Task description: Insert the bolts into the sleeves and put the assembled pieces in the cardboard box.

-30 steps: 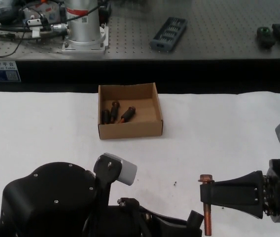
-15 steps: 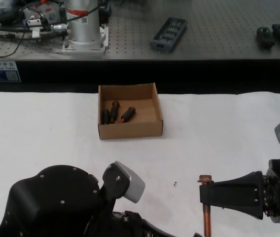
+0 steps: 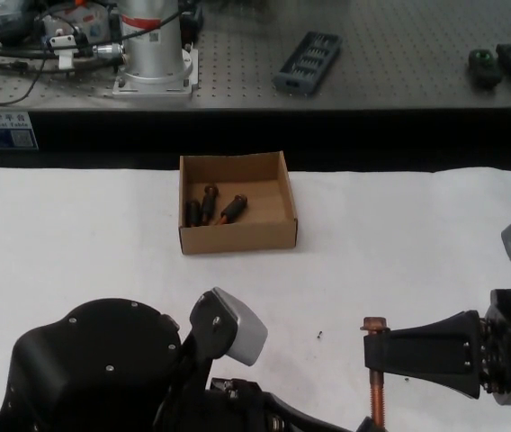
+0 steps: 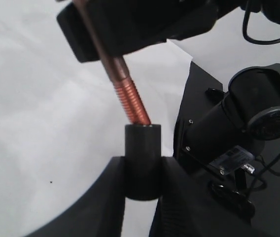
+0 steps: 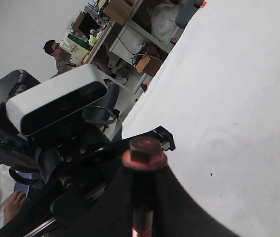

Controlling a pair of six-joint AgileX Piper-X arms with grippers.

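My right gripper (image 3: 372,360) is shut on a copper bolt (image 3: 377,382), held upright with its hex head (image 5: 144,153) on top, at the bench's near right. In the left wrist view my left gripper (image 4: 142,173) is shut on a black sleeve (image 4: 142,160), and the bolt's threaded tip (image 4: 132,106) meets the sleeve's open top at a slight tilt. The left arm (image 3: 112,373) fills the near left of the high view. The cardboard box (image 3: 236,236) stands at mid-bench, holding three assembled dark pieces (image 3: 210,209).
A white sheet (image 3: 399,234) covers the bench. A tiny dark speck (image 3: 318,336) lies between the arms. Behind the sheet runs a perforated metal table with a silver post (image 3: 152,45), a black rack (image 3: 308,59) and two dark parts (image 3: 500,63).
The left arm has shifted right, taking the sleeve under the bolt at the frame's lower edge. The right gripper and bolt have not moved.
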